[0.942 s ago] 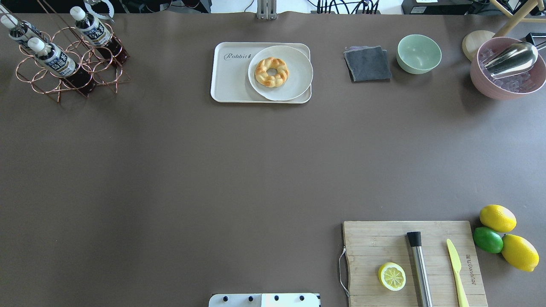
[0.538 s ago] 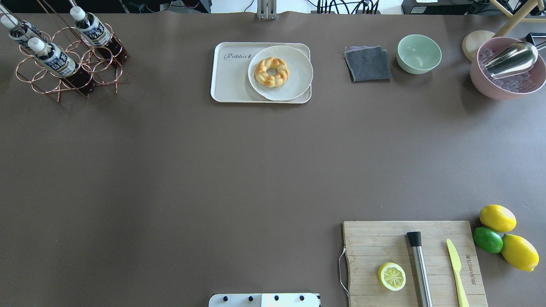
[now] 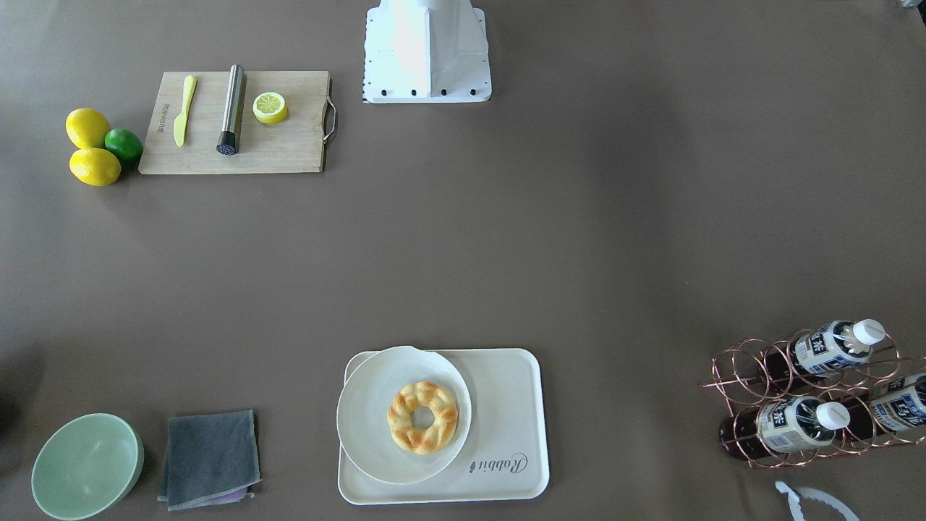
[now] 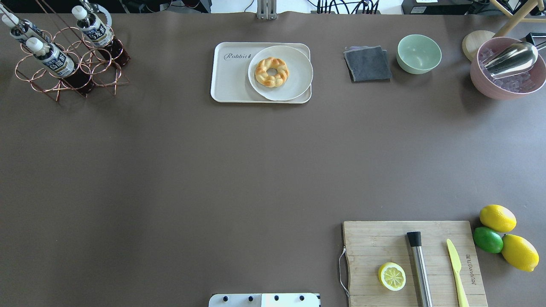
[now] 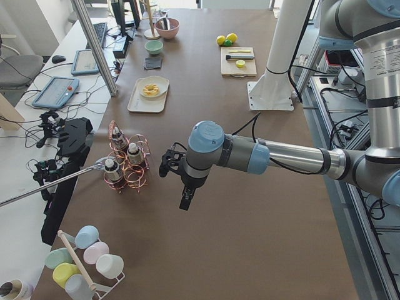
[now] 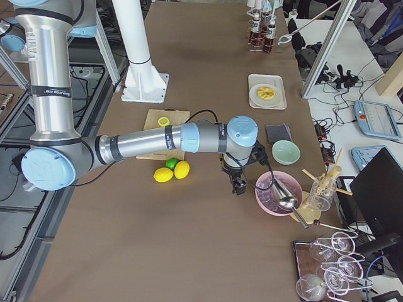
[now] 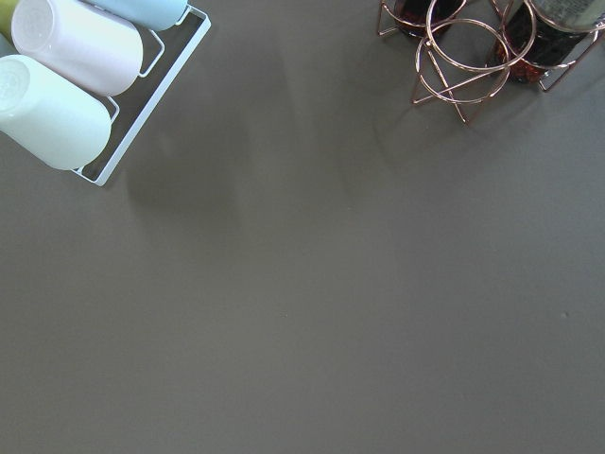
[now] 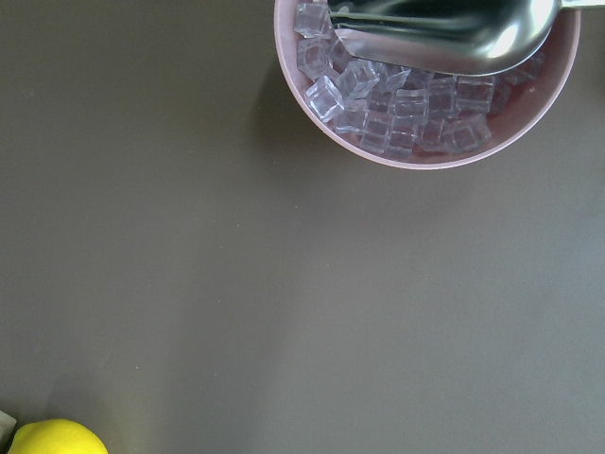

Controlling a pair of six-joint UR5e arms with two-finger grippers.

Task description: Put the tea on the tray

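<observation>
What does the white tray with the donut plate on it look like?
The tray is a flat cream-white rectangle with rounded corners and a low raised rim, and it looks like plastic. Grey curly letters in one corner spell "Rabbit". It lies flat on the brown table, on the side far from the robot. A round white plate with a braided donut covers more than half of it and pokes slightly over the rim. The rest is bare.
</observation>
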